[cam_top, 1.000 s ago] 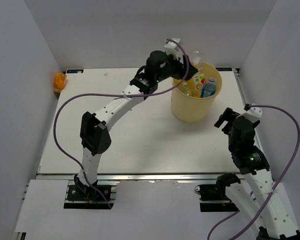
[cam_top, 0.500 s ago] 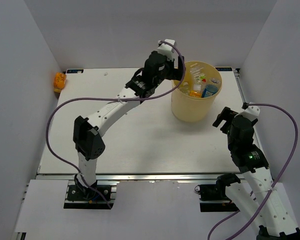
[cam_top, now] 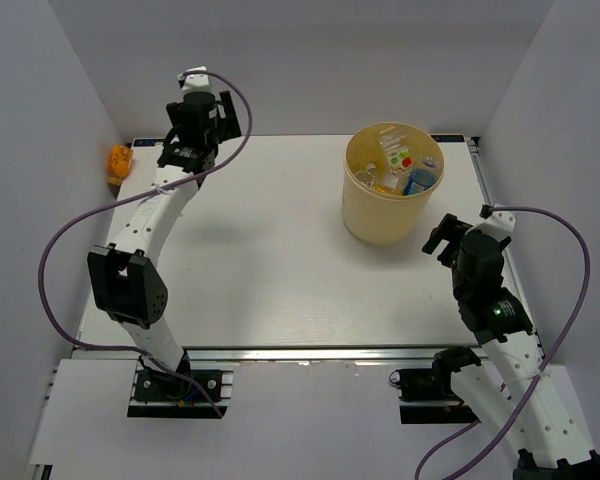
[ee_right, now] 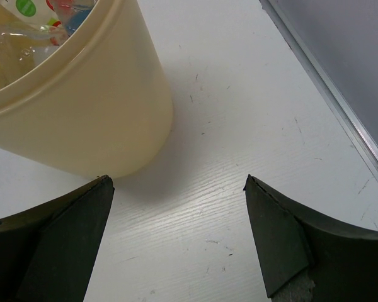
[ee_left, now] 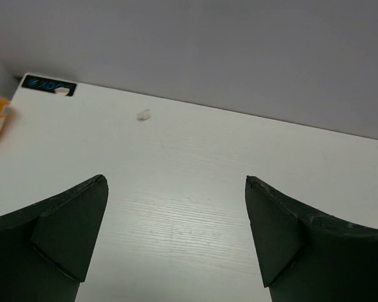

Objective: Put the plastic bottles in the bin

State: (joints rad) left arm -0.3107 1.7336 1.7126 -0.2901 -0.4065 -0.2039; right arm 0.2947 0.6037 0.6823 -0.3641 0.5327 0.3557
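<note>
At far right, bin holds several plastic bottles; one orange bottle sits at far-left corner of table (well outside bin). Left gripper and right gripper both spread wide, nothing held.

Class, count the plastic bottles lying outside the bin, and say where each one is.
1. An orange bottle lies by the table's far left corner, next to the wall, far from the bin. The left arm could hide another.
</note>
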